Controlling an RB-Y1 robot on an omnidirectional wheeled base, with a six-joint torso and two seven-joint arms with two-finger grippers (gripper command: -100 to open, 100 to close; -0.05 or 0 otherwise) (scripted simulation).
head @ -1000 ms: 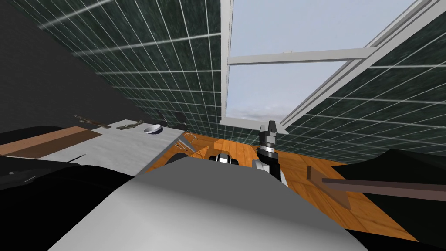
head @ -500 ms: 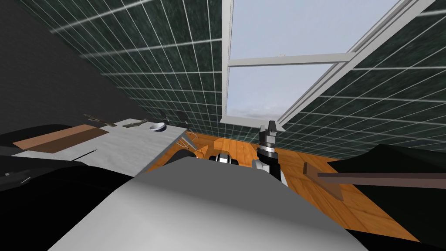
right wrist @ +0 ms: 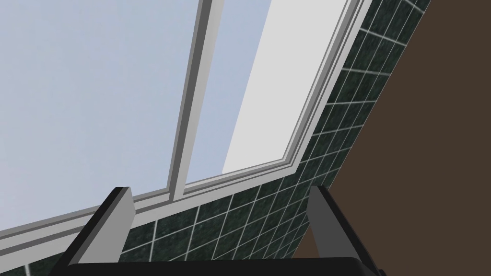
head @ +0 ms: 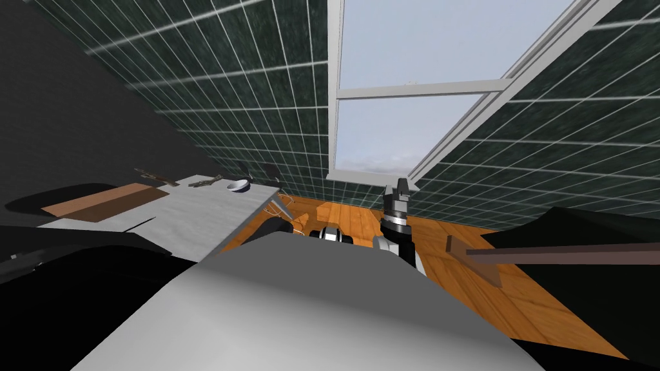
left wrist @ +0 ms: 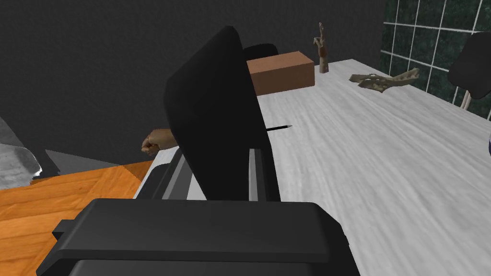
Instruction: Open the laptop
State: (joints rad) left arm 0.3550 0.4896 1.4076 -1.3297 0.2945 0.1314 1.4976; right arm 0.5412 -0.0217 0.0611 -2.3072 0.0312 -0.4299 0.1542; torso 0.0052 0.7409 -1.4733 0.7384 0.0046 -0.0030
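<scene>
Presently holding laptop lid (left wrist: 216,115) half-raised, left gripper (left wrist: 216,160) apparently clamping its edge for leverage (right gripper (right wrist: 219,191) idling open, clear).

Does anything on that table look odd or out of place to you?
One thing: a brown fist-shaped lump sticks out from behind the raised lid of the black laptop, past the edge of the white table, with nothing visible holding it up. Nothing looks spilled or broken.

Pale grey table (left wrist: 364,158) carries a black laptop (left wrist: 216,120), lid part-raised, with a thin dark pen (left wrist: 279,128) just beside it. Farther back: brown box (left wrist: 280,72), gnarled tan pieces (left wrist: 383,80).
</scene>
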